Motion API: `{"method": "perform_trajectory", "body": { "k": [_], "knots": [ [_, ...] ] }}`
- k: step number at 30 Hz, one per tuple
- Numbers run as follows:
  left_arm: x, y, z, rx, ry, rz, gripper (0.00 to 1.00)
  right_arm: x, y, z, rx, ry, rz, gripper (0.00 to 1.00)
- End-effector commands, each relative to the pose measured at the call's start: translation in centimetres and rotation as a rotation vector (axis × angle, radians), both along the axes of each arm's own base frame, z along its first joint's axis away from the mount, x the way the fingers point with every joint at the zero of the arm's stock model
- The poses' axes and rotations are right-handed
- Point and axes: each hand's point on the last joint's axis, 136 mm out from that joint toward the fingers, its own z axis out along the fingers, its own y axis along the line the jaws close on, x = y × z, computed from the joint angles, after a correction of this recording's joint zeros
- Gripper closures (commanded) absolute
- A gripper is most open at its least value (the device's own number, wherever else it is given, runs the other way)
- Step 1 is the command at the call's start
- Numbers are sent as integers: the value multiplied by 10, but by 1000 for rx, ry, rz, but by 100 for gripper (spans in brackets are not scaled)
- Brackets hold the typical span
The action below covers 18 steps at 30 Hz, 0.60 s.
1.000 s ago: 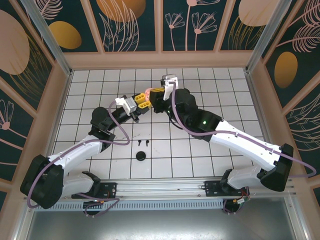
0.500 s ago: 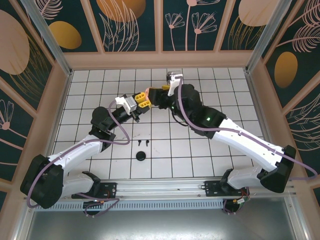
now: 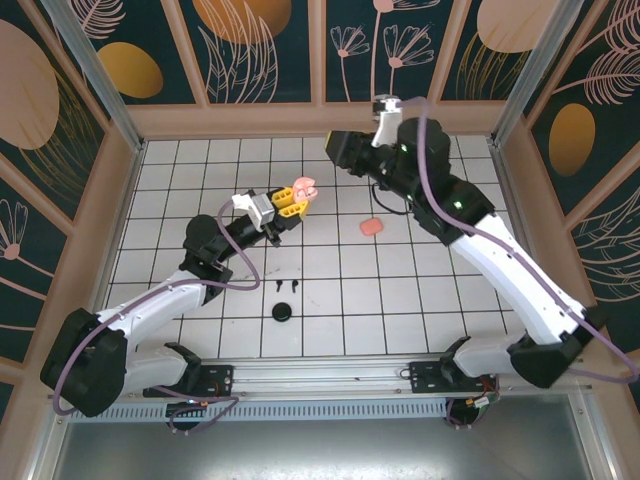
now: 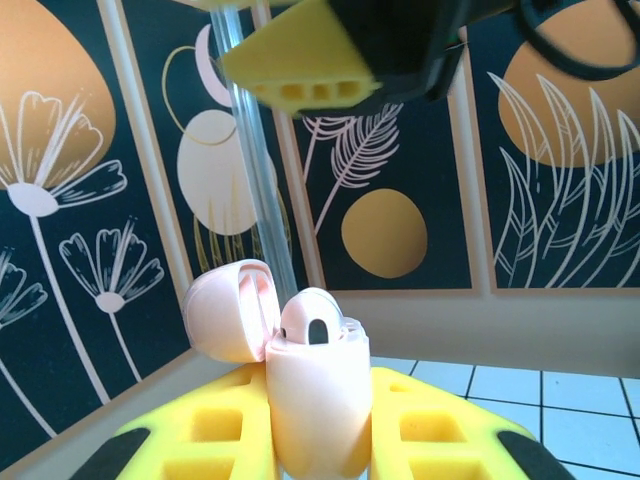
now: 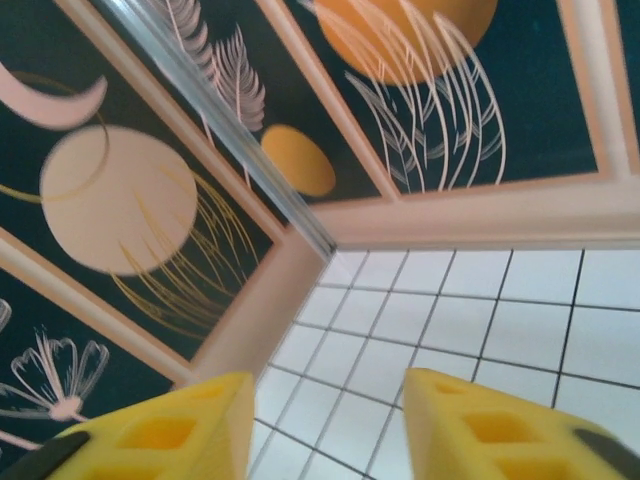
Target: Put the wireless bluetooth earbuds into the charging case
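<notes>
My left gripper (image 3: 293, 198) is shut on a pale pink charging case (image 3: 303, 188), held above the table's middle rear. In the left wrist view the case (image 4: 315, 400) stands upright between the yellow fingers (image 4: 190, 430). Its lid (image 4: 230, 310) is swung open to the left, and a pale pink earbud (image 4: 315, 322) sits in the case's mouth. My right gripper (image 3: 338, 150) hangs open, high up and to the right of the case, apart from it. Nothing lies between its yellow fingers (image 5: 170, 430). Two black earbuds (image 3: 287, 286) lie on the tiles in front of the left arm.
A small coral-pink object (image 3: 371, 227) lies on the tiles right of the case, below the right arm. A round black case (image 3: 283, 313) sits near the front. The pen's wooden wall (image 5: 260, 310) and its back corner are well ahead of the right gripper.
My right gripper has drawn back from the case, risen toward the back right and opened. The coral-pink object that the arm covered is now in sight. The left arm has held still.
</notes>
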Motion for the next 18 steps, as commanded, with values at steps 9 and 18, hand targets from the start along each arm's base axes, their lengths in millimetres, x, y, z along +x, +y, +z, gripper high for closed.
{"method": "perform_trajectory", "body": {
  "k": [9, 18],
  "knots": [
    [-18, -16, -29, 46, 105, -107, 100, 16, 43, -96, -260, 248, 174, 80],
    [-10, -18, -26, 34, 126, -77, 100, -22, 42, -118, -281, 323, 274, 85]
  ]
}}
